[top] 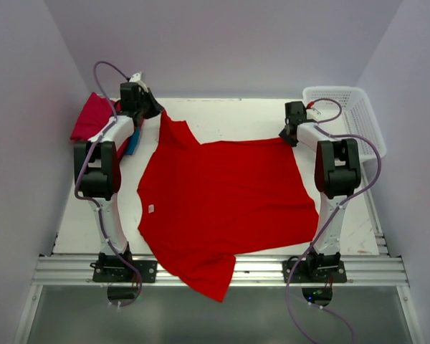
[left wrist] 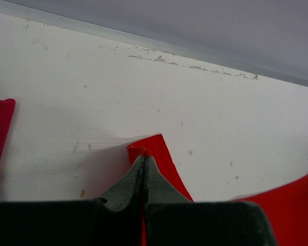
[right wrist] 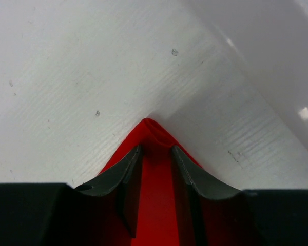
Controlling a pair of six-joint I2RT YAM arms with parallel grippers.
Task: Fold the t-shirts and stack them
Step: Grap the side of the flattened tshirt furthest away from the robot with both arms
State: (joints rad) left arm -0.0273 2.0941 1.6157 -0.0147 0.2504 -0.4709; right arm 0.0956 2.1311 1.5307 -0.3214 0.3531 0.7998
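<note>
The large bright red t-shirt [top: 222, 201] lies spread on the white table, its near end hanging over the front rail. My left gripper [top: 156, 112] is shut on its far left corner; the wrist view shows the jaws [left wrist: 143, 157] pressed together on red cloth [left wrist: 164, 156]. My right gripper [top: 287, 136] is at the far right corner; its jaws [right wrist: 155, 151] stand apart with the red cloth [right wrist: 154, 130] lying between them. The crimson-pink shirt [top: 93, 115] lies bunched at the far left, also visible in the left wrist view [left wrist: 0, 133]. A sliver of teal-blue shirt [top: 132, 143] shows beside the left arm.
A white mesh basket [top: 351, 115] stands at the far right corner of the table. The table's back edge and wall [left wrist: 195, 51] are just beyond the left gripper. An aluminium rail [top: 215, 271] runs along the near edge.
</note>
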